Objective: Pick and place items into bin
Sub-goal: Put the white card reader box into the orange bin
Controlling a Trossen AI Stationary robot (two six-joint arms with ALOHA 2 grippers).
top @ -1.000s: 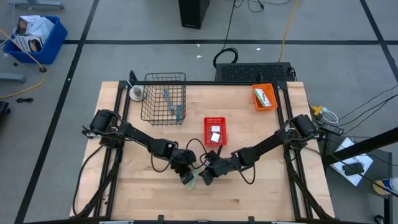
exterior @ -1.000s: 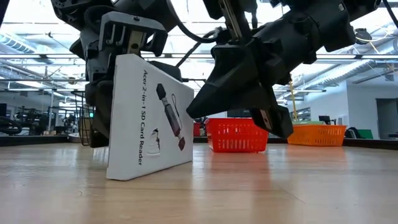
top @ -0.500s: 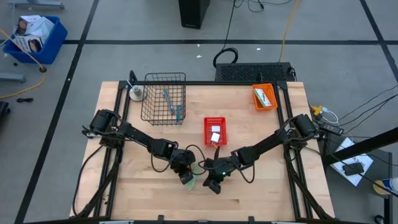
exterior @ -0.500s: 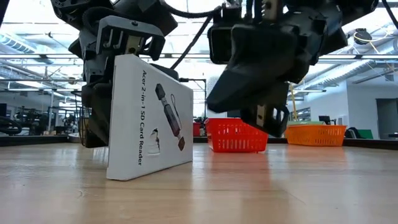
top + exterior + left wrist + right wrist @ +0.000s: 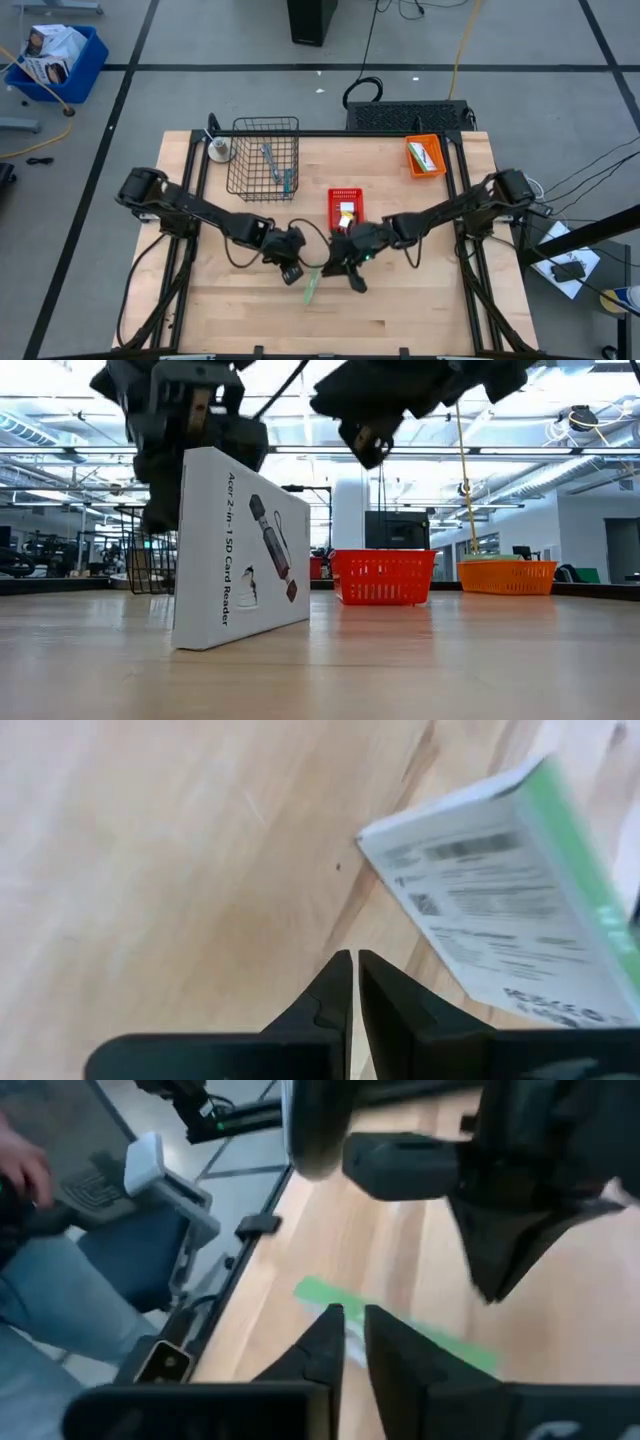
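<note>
box [image 5: 240, 548] upright on table [image 5: 420, 660] | left pincer [image 5: 291, 272] beside | basket [image 5: 383, 577] behind

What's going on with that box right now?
The white card-reader box stands on edge on the table, and neither gripper holds it. The left gripper is shut and empty, just beside the box. The right gripper hangs above the table nearby. The box is not yet in a bin; the red bin sits behind it.
</note>
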